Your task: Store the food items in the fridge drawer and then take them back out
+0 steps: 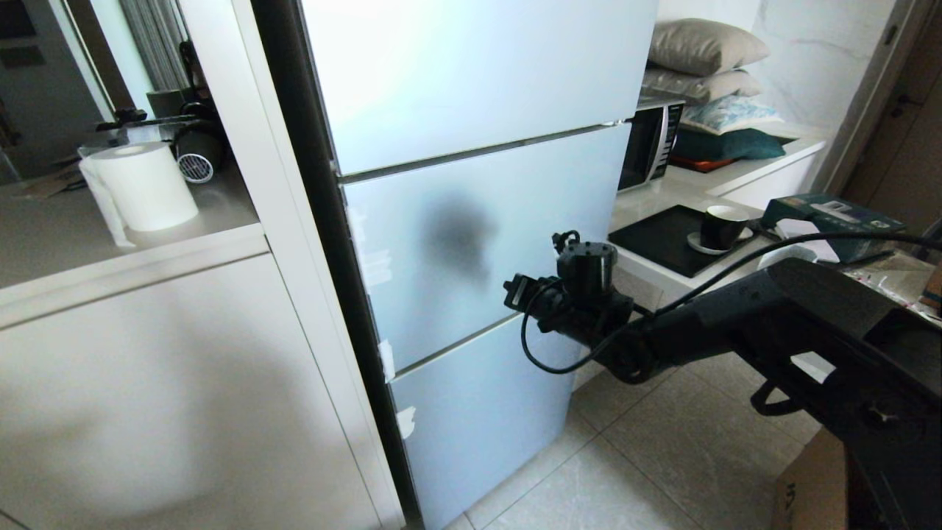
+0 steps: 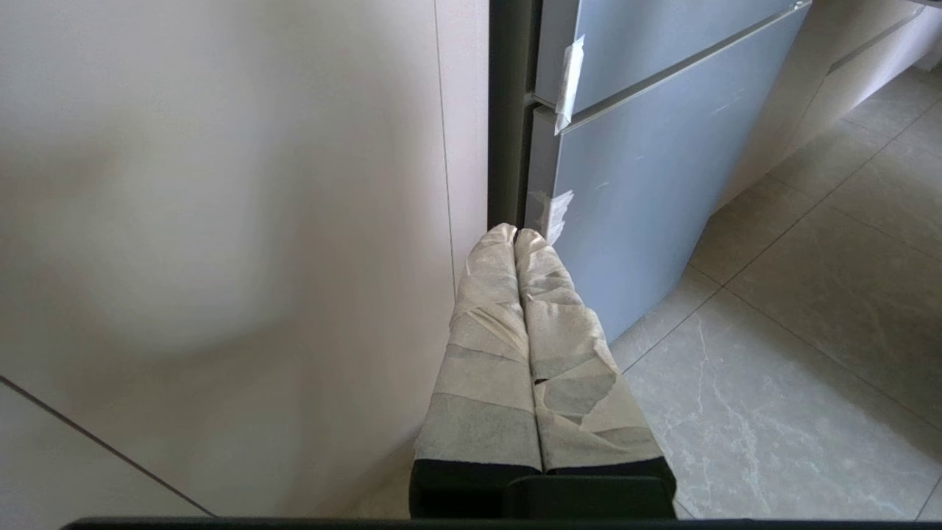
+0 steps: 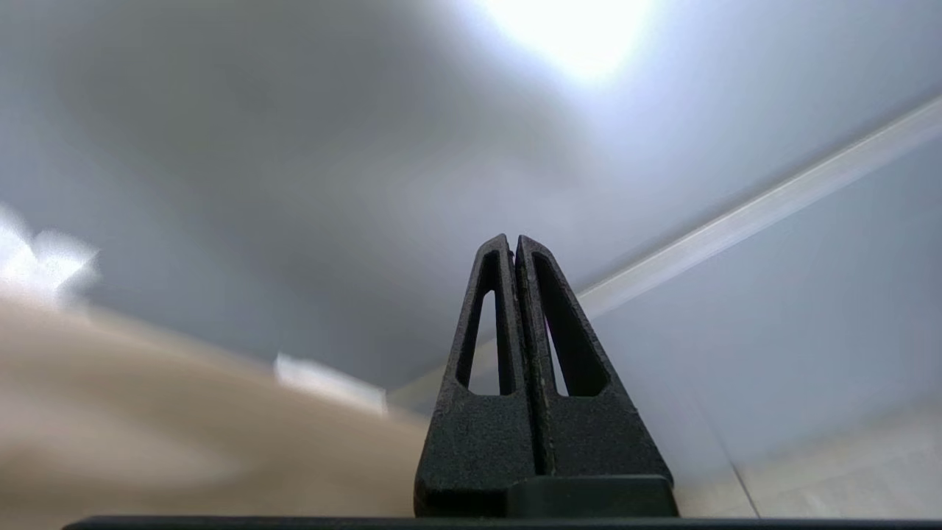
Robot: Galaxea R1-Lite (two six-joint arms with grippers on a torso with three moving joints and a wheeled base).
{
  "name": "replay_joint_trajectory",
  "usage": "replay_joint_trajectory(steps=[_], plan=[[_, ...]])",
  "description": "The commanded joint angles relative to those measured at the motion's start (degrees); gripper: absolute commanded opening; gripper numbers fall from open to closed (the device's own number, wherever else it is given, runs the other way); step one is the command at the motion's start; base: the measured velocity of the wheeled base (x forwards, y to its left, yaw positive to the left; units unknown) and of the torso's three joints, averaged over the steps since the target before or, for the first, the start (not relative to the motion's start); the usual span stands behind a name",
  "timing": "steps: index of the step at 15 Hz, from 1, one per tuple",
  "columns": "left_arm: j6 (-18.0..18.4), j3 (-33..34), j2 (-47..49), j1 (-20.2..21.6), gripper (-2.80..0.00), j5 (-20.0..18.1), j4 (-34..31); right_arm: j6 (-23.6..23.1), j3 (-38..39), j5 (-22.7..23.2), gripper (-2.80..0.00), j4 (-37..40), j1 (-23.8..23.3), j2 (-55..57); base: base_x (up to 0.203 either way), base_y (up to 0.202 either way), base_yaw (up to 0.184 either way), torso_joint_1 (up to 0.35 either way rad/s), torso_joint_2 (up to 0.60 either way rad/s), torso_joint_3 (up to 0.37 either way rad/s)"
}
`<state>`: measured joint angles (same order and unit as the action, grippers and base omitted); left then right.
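1. The right arm, a matte black jointed limb trailing a looped black cable, reached in from the right edge of the head view; its right gripper [image 3: 514,246], two black, grainy, hollow triangular fingers, was pressed together with nothing between them and pointed at the fridge front.
2. The left gripper [image 2: 515,237], its fingers wrapped in creased off-white tape, was likewise pressed together and empty, hanging low beside the fridge's bottom left corner, above the pale marbled floor tiles [image 2: 795,353].
3. The tall fridge [image 1: 471,221] had three smooth, frosted pale-blue door panels parted by thin silvery seams, all shut, with a dark vertical edge on its left and small white tape tabs [image 1: 385,359] along that edge.
4. The food items and the clear fridge drawer could not be seen in any view.
5. Left of the fridge stood a glossy white cabinet [image 1: 169,383]; on its top sat a white roll of paper [image 1: 143,184].
6. Farther right, a white counter [image 1: 736,188] carried a dark cup on a saucer [image 1: 721,227], a microwave [image 1: 651,143] and stacked cushions [image 1: 703,55]. No writing was readable.
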<state>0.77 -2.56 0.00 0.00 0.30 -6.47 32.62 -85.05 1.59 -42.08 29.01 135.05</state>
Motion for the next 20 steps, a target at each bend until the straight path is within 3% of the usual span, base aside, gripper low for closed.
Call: replay_joint_trajectory(steps=[1,4,6,8,10,13,16,20], plan=[[0.02,0.01,0.09,0.00,-2.80,0.05,-0.03,-0.86,11.83,0.09,-2.80,-2.56,0.08,-11.72,0.000,0.000,0.000,0.000,0.00,0.000],[0.02,0.01,0.09,0.00,-2.80,0.05,-0.03,-8.02,27.83,-1.04,-2.80,-4.39,0.26,-30.19,0.000,0.000,0.000,0.000,0.00,0.000],[0.02,0.01,0.09,0.00,-2.80,0.05,-0.03,-13.62,38.48,-4.77,-2.80,-5.02,-0.51,-41.92,0.000,0.000,0.000,0.000,0.00,0.000],[0.02,0.01,0.09,0.00,-2.80,0.05,-0.03,-18.55,48.82,-6.39,-2.80,-5.64,-5.72,-53.54,0.000,0.000,0.000,0.000,0.00,0.000],[0.02,0.01,0.09,0.00,-2.80,0.05,-0.03,-21.61,57.15,-4.10,-2.80,-3.64,-12.56,-66.24,0.000,0.000,0.000,0.000,0.00,0.000],[0.02,0.01,0.09,0.00,-2.80,0.05,-0.03,-25.14,67.45,-1.23,-2.80,7.33,-19.53,-87.32,0.000,0.000,0.000,0.000,0.00,0.000],[0.02,0.01,0.09,0.00,-2.80,0.05,-0.03,-29.59,77.60,0.40,-2.80,19.42,-22.81,-108.00,0.000,0.000,0.000,0.000,0.00,0.000],[0.02,0.01,0.09,0.00,-2.80,0.05,-0.03,-32.69,83.51,0.91,-2.80,37.83,-27.16,-126.05,0.000,0.000,0.000,0.000,0.00,0.000]])
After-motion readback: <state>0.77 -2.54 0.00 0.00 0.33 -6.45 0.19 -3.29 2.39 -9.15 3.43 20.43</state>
